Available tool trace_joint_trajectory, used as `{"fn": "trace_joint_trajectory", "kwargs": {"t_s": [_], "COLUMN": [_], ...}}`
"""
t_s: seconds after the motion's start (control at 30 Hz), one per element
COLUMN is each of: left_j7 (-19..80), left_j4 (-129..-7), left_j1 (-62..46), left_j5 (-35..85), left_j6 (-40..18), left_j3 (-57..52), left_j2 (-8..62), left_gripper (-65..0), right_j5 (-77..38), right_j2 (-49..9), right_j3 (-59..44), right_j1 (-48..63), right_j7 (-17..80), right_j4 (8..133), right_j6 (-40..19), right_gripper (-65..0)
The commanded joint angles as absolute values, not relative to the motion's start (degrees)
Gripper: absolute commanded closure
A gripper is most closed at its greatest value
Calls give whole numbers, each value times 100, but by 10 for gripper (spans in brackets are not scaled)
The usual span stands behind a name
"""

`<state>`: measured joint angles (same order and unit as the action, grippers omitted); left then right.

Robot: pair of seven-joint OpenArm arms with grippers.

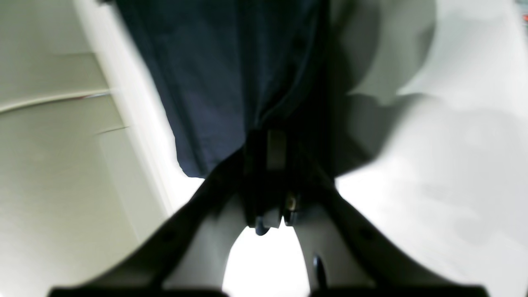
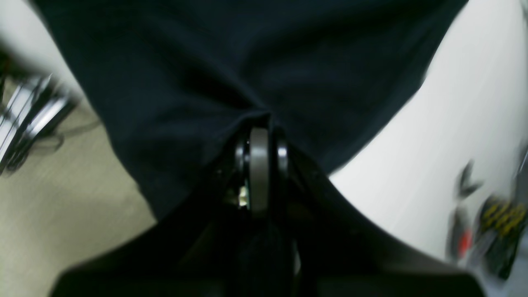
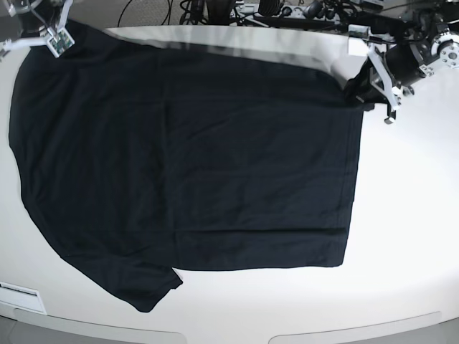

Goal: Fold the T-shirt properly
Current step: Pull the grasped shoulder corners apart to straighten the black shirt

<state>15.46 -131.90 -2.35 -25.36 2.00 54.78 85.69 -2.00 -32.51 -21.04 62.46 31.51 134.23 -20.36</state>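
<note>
White worktop (image 3: 409,236) fills the bottom of the base view, closest to the camera, and it is the biggest thing there. On it lies the T-shirt (image 3: 186,165), big, black and spread out nearly flat. The shirt covers most of the left and middle of the worktop. One sleeve sticks out at the near left corner.

The left end effector (image 3: 367,84) is at the far right corner of the shirt. Its jaws are pressed together on the cloth, and in the left wrist view the dark cloth (image 1: 231,74) hangs from between them.

The right end effector (image 3: 51,34) is at the far left corner of the shirt. Its jaws are also pinched tight on the cloth, which bunches around its tips in the right wrist view (image 2: 264,74).

Some dark cables (image 3: 215,11) lie behind the far edge of the worktop.
</note>
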Motion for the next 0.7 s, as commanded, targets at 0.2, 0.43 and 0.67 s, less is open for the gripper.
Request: {"fn": "trace_joint_trajectory", "kwargs": {"t_s": [0.2,0.43,0.67], "left_j7": [1782,1859,1942], "left_j4": [-13056,-12676,-12276], "left_j1": [-200,-189,-189], "left_j5": [-3242,-3400,-3406], "left_j6": [482,714,753], "left_j3": [5430,5306,5306], "left_j2": [8263,7806,7511], "left_gripper": [0,0,0], "right_j5": [-738,-972,-1074], "right_j2": [-4237,-4845,-4897], "right_j3": [-2147,-2137,-2137], "right_j1": [5144,4536,4204], "right_j7": [2869,2456,2305], "right_j4": [13500,13190,12390], "right_j6": [-2038,-2215,-2458], "right_gripper": [0,0,0]}}
